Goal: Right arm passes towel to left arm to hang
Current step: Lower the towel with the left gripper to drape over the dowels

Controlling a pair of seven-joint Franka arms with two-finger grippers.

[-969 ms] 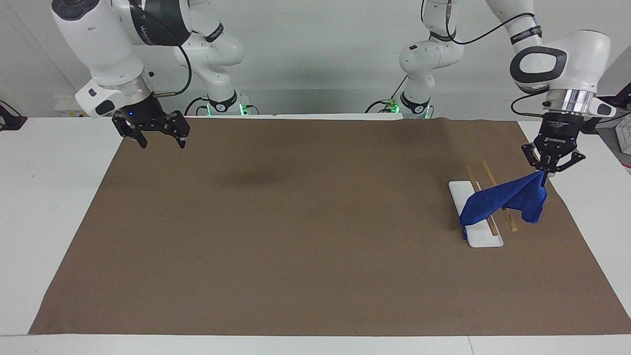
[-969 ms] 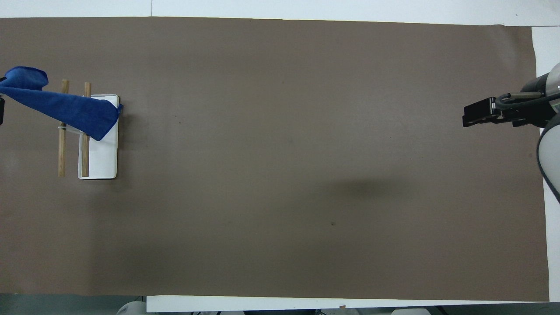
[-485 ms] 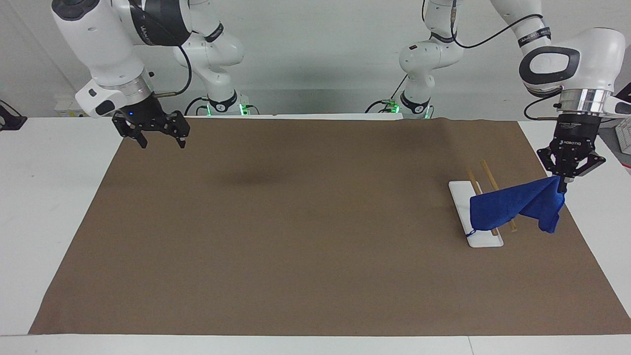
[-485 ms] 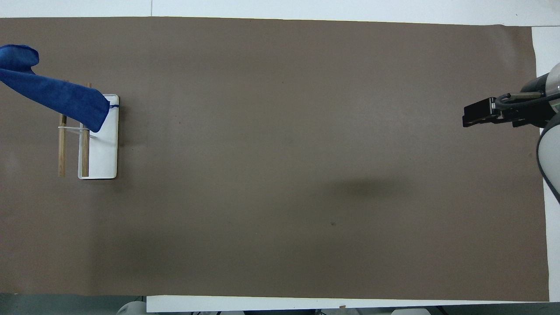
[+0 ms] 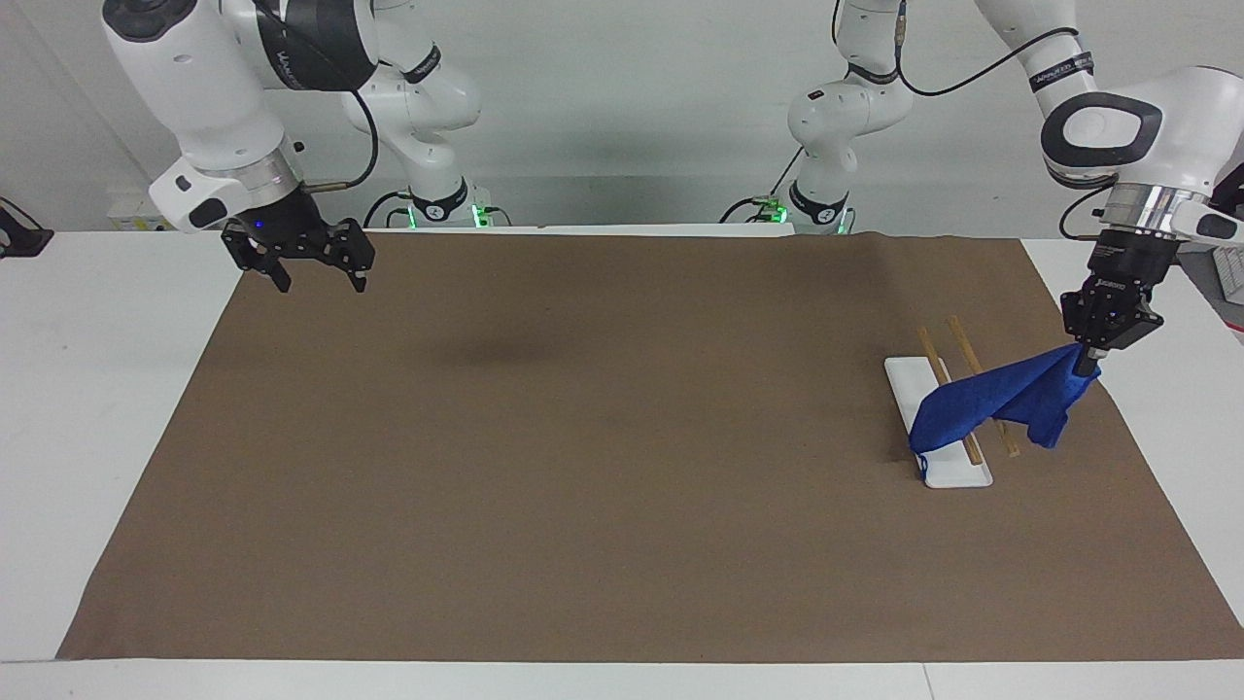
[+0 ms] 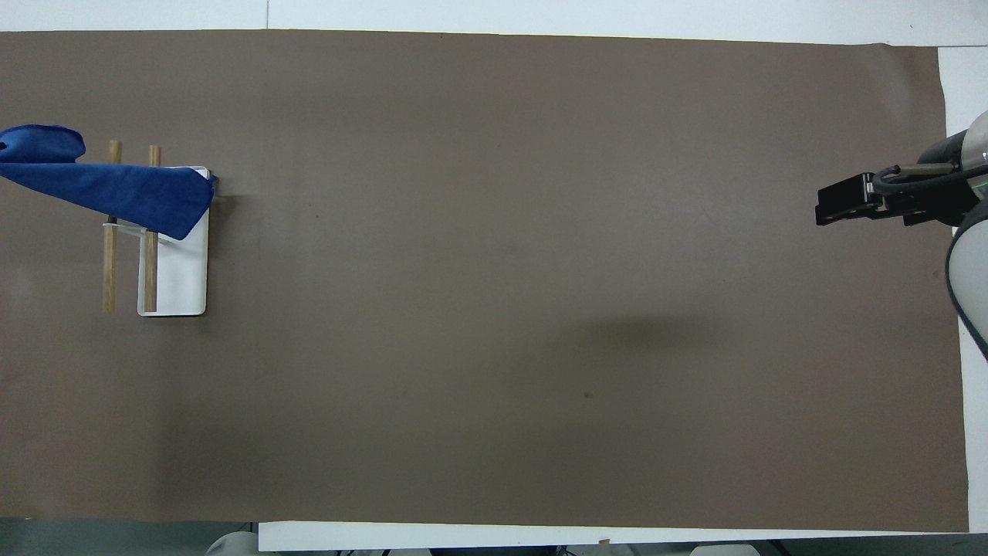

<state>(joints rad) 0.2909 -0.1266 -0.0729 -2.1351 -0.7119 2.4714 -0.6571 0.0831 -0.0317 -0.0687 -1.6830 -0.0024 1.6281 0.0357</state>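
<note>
The towel (image 5: 1001, 403) is found clamped at one corner between the closed fingertips of the left gripper (image 5: 1087, 367), which hangs over the brown mat (image 5: 603, 486) at the left arm's end of the table. From that pinch point the cloth runs down and away from the gripper toward the table's middle, its long axis crossing both wooden rails (image 5: 967, 374) of the rack and its free end lying on the rack's white base (image 5: 909, 379). A short fold hangs directly below the gripper. The towel is thus judged already draped over the rails, with only the held corner left to be lowered and let go. The right gripper (image 5: 309, 274) is observed with fingers spread wide and nothing between them, waiting well apart over the mat's edge at its own end. The left arm is clearly the nearer to the towel and rack.
</note>
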